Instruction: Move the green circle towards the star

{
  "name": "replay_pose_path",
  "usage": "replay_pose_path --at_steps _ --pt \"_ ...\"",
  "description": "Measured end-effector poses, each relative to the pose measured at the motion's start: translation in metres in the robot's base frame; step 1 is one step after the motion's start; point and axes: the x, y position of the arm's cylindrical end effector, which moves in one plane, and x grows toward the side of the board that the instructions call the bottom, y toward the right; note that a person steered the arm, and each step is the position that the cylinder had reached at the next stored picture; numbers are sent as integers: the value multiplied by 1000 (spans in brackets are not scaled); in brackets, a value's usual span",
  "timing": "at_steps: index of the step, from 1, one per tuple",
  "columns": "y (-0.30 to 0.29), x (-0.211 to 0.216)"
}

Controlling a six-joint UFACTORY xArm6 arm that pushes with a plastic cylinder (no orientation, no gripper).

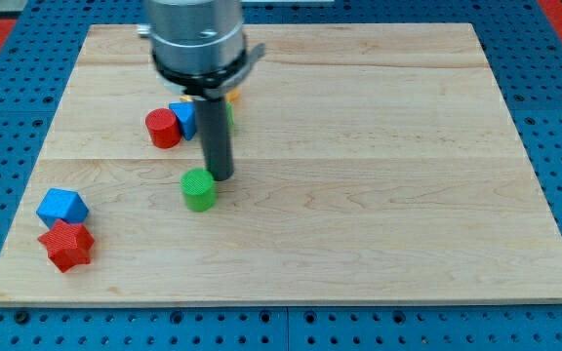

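The green circle (199,189) is a short green cylinder left of the board's middle. My tip (221,176) stands just to its upper right, touching or nearly touching it. The red star (66,245) lies near the board's lower left corner, well to the lower left of the green circle. The rod rises from the tip to the grey arm head at the view's top.
A blue cube-like block (62,207) sits just above the red star. A red cylinder (163,128) and a blue block (184,118) sit above the green circle, beside the rod. Yellow and green bits (230,105) show behind the rod. The wooden board (379,195) lies on a blue pegboard.
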Motion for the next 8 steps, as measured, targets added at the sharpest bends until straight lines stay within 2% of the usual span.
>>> replay_pose_path --at_steps 3,4,6,7,8 --pt "-57 45" --pt "-42 54" --pt "25 75" --pt "23 102" --pt "5 104"
